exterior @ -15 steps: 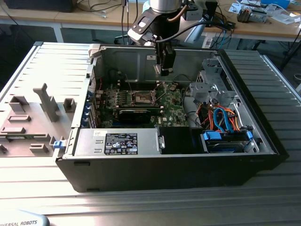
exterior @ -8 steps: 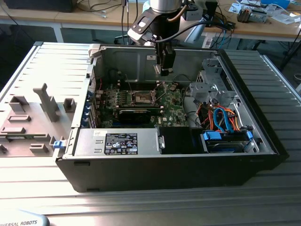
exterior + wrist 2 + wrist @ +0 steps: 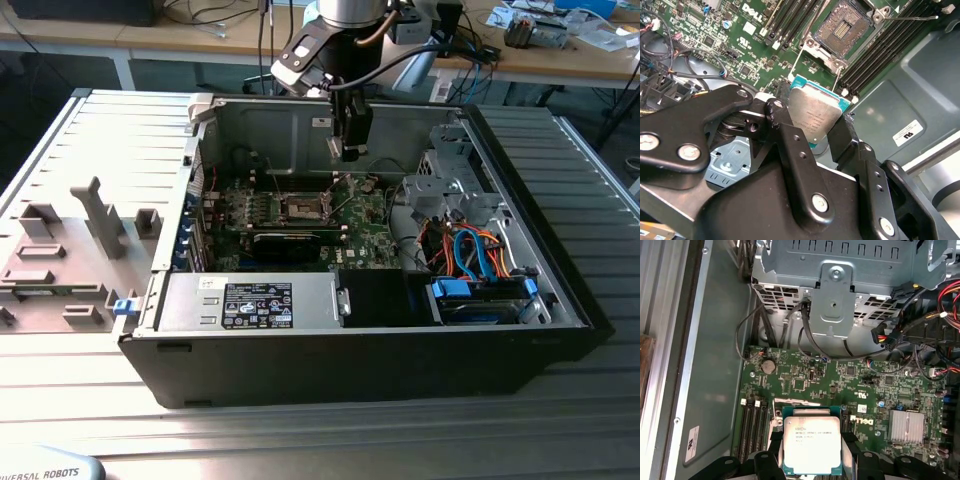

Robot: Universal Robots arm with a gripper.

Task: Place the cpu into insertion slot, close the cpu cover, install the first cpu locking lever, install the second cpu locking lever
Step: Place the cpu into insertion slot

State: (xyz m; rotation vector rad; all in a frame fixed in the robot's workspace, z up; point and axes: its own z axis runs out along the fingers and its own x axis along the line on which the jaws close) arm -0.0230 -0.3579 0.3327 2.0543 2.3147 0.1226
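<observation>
**One cpu (image 3: 812,445) gripped, insertion slot (image 3: 300,207) unfilled**

From the exterior view's left, a grey fixture plate (image 3: 60,260) is laid beside the open computer case (image 3: 350,365). Inside, the power supply (image 3: 250,303) is seen at the near wall, with the black graphics card (image 3: 290,242) behind it, then the bare slot on the green motherboard (image 3: 365,245). The gripper (image 3: 350,150) is hung over the board, to the exterior view's right of the slot. In both wrist views the cpu is clamped between the black fingers (image 3: 790,145), well apart from the slot. Blue and orange cables (image 3: 480,250) are bundled furthest right.
</observation>
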